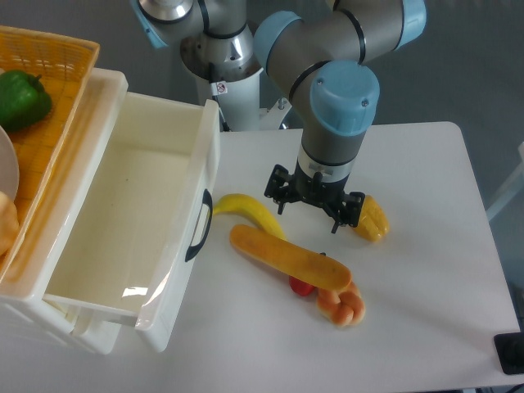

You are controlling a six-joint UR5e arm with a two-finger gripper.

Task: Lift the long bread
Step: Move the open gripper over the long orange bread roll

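The long bread (288,256), a smooth orange-tan loaf, lies diagonally on the white table, from the upper left down to the lower right. My gripper (313,209) hangs high above the table, pointing down. Its black fingers (281,187) are spread apart and hold nothing. The wrist hides the space directly under it. The gripper is apart from the loaf.
A curved yellow banana (248,212) lies just behind the loaf's left end. A knotted bread roll (342,305) and a small red item (300,286) touch its right end. A yellow corn-like piece (371,219) sits to the gripper's right. A white bin (131,237) and an orange basket (49,123) holding a green pepper (20,98) stand to the left.
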